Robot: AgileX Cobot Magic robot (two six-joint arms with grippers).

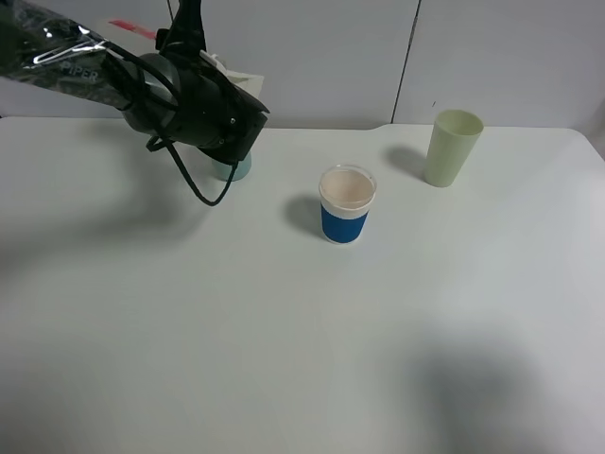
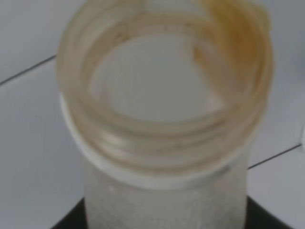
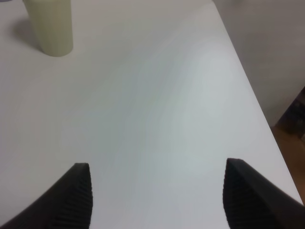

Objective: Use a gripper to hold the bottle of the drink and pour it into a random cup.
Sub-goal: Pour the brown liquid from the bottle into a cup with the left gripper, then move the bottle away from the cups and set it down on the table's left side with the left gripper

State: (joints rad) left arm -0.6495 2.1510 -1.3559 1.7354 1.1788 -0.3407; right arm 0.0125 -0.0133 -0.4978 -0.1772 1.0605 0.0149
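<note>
- From my high camera, the left gripper (image 1: 213,118) sits at the far left of the table (image 1: 284,331), hanging right over the teal cup (image 1: 232,170), which peeks out beneath it.
- My left wrist camera is filled by the bottle (image 2: 164,143), its wide round neck close to the lens and brown-tinged along the rim. Dark gripper parts show at its base, so I read the left gripper as clamped on the bottle.
- I cannot make out the drink itself, beyond that brownish tint on the neck.
- The right gripper (image 3: 157,200) has its two dark fingers (image 3: 71,200) spread wide over bare table, holding nothing.
- The white cup with a blue band (image 1: 347,204) stands near the middle; the pale yellow-green cup (image 1: 452,148) stands further right, towards the back.
</note>
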